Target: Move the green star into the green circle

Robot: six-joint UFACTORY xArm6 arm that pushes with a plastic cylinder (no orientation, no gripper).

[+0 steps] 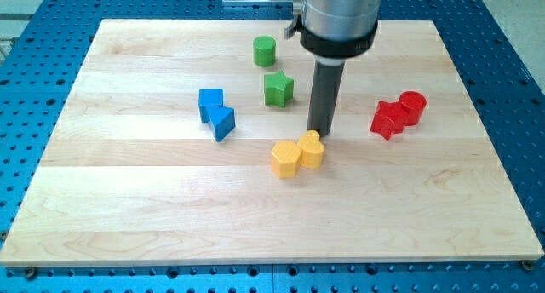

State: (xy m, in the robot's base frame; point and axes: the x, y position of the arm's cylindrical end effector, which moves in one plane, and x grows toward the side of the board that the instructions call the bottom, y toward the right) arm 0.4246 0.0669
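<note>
The green star lies on the wooden board, just below and right of the green circle, a short cylinder near the view's top centre. A small gap separates the two. My tip sits below and to the right of the green star, apart from it, and right at the top edge of the yellow blocks.
Two yellow blocks sit together just below my tip. A blue cube and a blue triangle touch at centre left. Two red blocks sit together at the right. The arm's grey body hangs over the top centre.
</note>
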